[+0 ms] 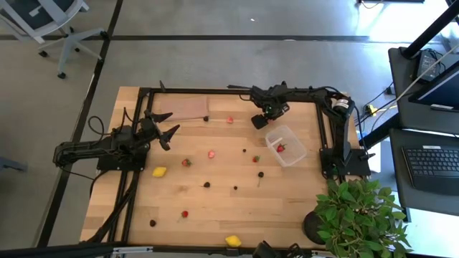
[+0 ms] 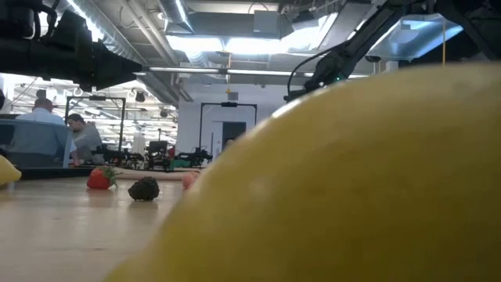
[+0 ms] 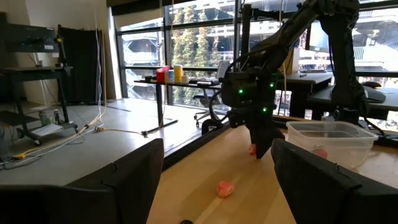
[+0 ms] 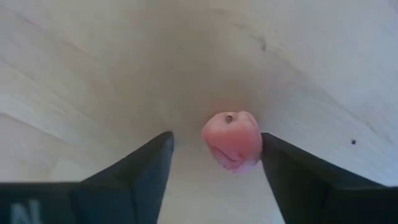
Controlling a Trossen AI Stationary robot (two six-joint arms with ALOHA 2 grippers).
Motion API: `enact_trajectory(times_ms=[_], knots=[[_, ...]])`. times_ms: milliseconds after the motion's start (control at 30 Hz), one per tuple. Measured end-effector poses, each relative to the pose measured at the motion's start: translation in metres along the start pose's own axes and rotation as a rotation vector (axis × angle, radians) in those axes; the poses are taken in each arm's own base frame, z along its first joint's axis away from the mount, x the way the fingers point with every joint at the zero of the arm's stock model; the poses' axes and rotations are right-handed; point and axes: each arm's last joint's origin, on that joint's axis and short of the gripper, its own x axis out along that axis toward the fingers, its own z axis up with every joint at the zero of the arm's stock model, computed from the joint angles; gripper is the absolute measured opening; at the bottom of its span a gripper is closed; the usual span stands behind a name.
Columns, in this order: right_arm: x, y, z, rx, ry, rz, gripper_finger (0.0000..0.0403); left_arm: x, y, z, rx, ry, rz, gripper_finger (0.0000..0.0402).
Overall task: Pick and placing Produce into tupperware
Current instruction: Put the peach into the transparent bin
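My right gripper [image 1: 259, 122] points down at the table just left of the clear tupperware [image 1: 285, 145], which holds one red piece [image 1: 281, 148]. In the right wrist view its open fingers [image 4: 216, 135] straddle a pale pink fruit piece [image 4: 232, 140] lying on the wood, close to one finger and with a gap to the other. More produce lies scattered on the table: red pieces [image 1: 211, 153], yellow lemon-like pieces [image 1: 159, 171] and dark berries [image 1: 206, 184]. My left gripper [image 1: 168, 132] waits open at the table's left, held level above the wood. My right gripper comes at the pink piece from above, fingers pointing down. One finger [image 4: 292, 168] stands right against the piece's side [image 4: 256, 142]; I cannot tell whether it touches. The other finger is clear of it. The piece rests on the table.
A flat brown sheet [image 1: 179, 107] lies at the far left. A green potted plant [image 1: 355, 211] stands at the near right corner. Black frame rails [image 1: 323, 136] run along the table's sides. A lemon-like piece [image 2: 352, 180] fills most of the low view.
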Motion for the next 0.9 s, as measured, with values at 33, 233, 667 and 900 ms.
enact_trajectory(times_ms=[33,233,667,900], knots=[[0.0,0.0,0.0,0.0,-0.001,0.002,0.0227,0.0,0.0,0.0,0.0,0.0,0.0,0.0291],[0.0,0.001,0.0,-0.001,-0.003,0.008,0.0153,0.0,0.0,0.0,0.0,0.0,0.0,0.0291],[-0.011,-0.004,0.0,-0.026,-0.046,-0.016,0.006,0.0,0.0,0.0,0.0,0.0,0.0,0.0291],[-0.039,-0.006,-0.005,-0.024,-0.093,0.053,0.0059,0.0,0.0,0.0,0.001,0.0,0.0,0.0291]])
